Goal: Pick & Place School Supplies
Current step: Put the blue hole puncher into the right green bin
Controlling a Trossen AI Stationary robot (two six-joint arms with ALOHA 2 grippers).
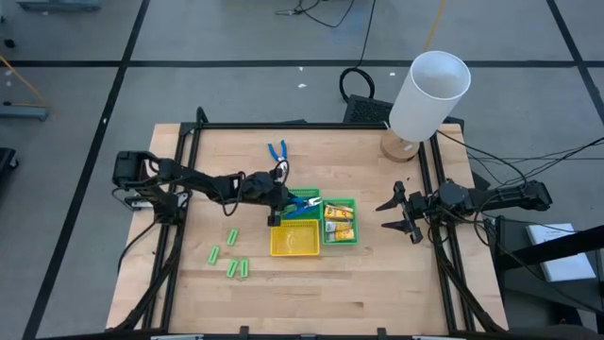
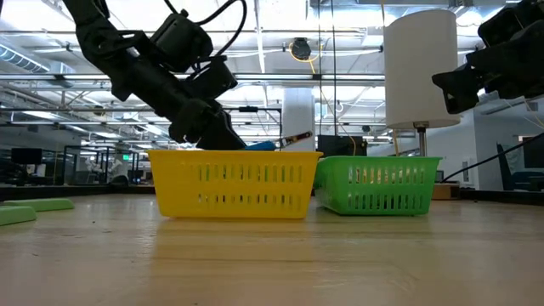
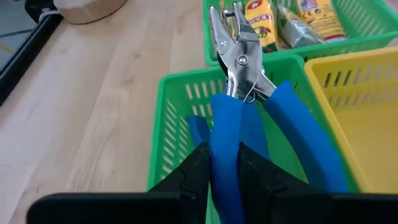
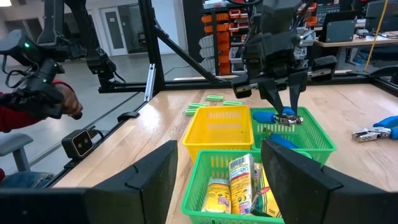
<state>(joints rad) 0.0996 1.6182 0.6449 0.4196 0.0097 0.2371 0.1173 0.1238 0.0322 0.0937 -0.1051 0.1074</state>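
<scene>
The left gripper (image 3: 222,165) is clamping its fingers on a blue-handled tool (image 3: 245,93) over a green tray (image 3: 180,106), while the right gripper (image 1: 404,212) is hovering with fingers apart.

Shiny metal pliers (image 3: 242,59) with matt blue handles; slotted plastic trays (image 3: 180,106); wooden table (image 1: 377,283).

blue-handled pliers (image 3: 249,118), green trays (image 3: 180,118), yellow tray (image 1: 293,240), light-green sticks (image 1: 232,237)

Left gripper (image 1: 280,210) fingers closed, right gripper (image 1: 404,213) fingers apart.
</scene>
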